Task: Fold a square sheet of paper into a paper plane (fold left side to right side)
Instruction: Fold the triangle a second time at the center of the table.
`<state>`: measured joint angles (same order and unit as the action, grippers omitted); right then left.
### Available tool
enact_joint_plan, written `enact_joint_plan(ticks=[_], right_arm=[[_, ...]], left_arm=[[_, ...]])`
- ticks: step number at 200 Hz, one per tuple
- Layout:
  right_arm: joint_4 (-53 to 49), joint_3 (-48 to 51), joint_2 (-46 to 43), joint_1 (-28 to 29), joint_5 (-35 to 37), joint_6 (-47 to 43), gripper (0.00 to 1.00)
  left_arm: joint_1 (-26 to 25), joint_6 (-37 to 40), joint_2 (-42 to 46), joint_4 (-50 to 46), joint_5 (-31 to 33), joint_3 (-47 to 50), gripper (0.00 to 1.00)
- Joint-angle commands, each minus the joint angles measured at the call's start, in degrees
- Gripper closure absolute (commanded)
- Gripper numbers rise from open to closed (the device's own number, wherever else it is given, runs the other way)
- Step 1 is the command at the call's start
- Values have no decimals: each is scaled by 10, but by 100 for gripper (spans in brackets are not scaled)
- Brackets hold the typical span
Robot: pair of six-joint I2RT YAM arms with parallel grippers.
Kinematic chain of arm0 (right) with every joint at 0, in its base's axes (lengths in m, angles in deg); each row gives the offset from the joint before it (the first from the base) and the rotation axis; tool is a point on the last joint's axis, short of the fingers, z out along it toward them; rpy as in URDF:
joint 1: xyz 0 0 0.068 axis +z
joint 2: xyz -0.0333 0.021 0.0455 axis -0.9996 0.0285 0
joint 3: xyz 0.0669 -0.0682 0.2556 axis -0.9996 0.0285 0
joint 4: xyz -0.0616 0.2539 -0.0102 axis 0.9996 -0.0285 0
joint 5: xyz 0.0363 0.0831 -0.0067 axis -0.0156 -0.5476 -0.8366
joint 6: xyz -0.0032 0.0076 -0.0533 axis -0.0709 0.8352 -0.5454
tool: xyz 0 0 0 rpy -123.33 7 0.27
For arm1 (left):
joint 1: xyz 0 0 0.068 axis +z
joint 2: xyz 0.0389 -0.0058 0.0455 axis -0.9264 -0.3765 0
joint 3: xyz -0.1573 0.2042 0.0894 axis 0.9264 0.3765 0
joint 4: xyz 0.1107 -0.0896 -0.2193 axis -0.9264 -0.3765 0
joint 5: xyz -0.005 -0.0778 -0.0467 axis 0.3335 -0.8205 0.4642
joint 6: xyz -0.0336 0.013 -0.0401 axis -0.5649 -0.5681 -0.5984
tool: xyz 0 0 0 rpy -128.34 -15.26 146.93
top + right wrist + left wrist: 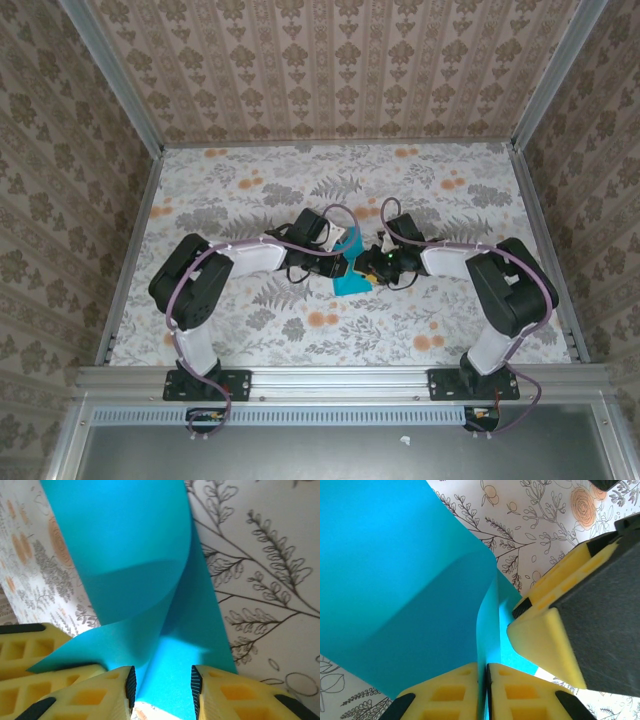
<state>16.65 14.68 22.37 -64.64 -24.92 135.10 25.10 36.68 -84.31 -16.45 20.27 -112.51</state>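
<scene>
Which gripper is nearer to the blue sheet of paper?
Left. The left gripper has its jaws nearly shut around the sheet of paper; the right gripper has its jaws open around it.

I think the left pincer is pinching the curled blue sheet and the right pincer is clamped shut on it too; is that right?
Not quite. The left pincer is not yet shut on the curled square sheet of paper, and the right pincer is not clamped: the right wrist view shows its jaws standing apart, with blue paper in the gap.
</scene>
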Motion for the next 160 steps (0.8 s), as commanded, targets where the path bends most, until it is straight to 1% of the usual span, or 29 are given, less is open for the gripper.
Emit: enact_joint_plan(ticks=[1,19,34,61,82,115,160], right_arm=[[-18,-17,15,3,13,14,63],[-18,-18,20,4,17,17,63],[-24,-21,24,5,20,18,63],[-45,-26,24,4,26,8,63],[-52,-26,24,4,28,3,63],[-53,-26,26,5,25,0,63],[-55,-24,26,4,23,-3,63]], left_arm=[[-5,4,17,-1,-5,2,86],[-4,4,17,-1,-7,2,83],[-5,4,19,-1,-8,2,78],[-4,2,32,1,-11,2,71],[-3,-7,48,11,-25,8,59],[-3,-14,73,19,-31,20,48],[-3,-14,74,15,-22,30,42]])
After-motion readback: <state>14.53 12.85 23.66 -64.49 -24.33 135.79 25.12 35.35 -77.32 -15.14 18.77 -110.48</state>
